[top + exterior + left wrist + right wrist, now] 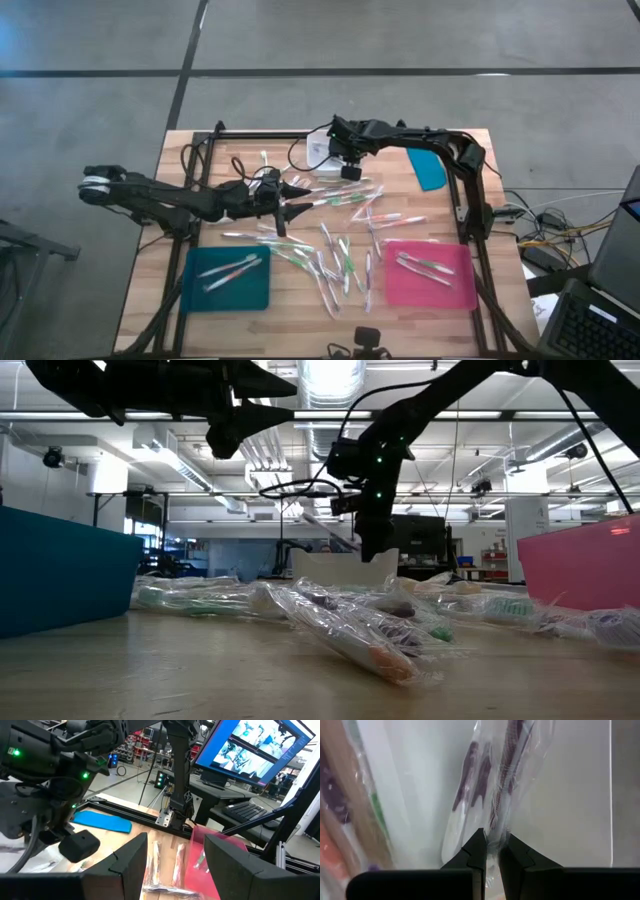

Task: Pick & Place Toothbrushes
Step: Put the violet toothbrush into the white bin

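Right claw (492, 851): I find its fingers pinched together on the clear wrapper of a purple-marked toothbrush (501, 785), which hangs over the white bin (570, 795). From above, this claw (350, 171) sits at the far middle of the bench (150, 290), just beside the bin (322, 157). At bench level I see it (376, 550) reaching down in front of the bin's front wall (345, 568).

Left claw (297, 197): I note its fingers spread apart with nothing between them, raised above the bench near the middle, pointing toward the right side. Its own camera shows the two dark fingers (131, 860) parted, with wrapped brushes and the pink tray (220, 855) lying beyond them.

Loose toothbrushes (335, 262) lie scattered across the middle of the bench, between the two trays and up toward the bin; several overlap. I count a few in the teal tray (195, 295) at the near left and a few in the pink tray (465, 295) at the near right. A teal lid-like piece (430, 170) lies at the far right, under the right arm. At bench level, the wrapped pile (350, 625) fills the foreground.
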Robot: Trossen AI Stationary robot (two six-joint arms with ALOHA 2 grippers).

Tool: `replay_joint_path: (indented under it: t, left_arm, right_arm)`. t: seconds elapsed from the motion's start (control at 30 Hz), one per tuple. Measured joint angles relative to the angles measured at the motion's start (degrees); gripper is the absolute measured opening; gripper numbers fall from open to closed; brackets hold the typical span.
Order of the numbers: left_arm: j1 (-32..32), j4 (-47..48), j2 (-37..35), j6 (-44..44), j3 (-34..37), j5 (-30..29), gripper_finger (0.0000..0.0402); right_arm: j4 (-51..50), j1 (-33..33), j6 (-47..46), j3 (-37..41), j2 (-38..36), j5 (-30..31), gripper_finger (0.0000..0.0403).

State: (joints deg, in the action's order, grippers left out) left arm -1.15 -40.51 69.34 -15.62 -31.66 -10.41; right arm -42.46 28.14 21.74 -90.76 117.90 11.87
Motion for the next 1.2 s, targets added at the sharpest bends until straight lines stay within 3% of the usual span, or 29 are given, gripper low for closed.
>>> replay_joint_path:
  t: [0.67, 1.2]
  left_arm:
    - [0.0, 0.0, 0.0, 0.0, 0.0, 0.0, 0.02]
    - [0.0, 0.0, 0.0, 0.0, 0.0, 0.0, 0.02]
  right_arm:
    - [2.4, 0.4, -0.3, 0.0, 4.1, -1.4, 0.0028]
    - [3.4, 0.4, -0.3, 0.0, 4.2, -1.4, 0.0115]
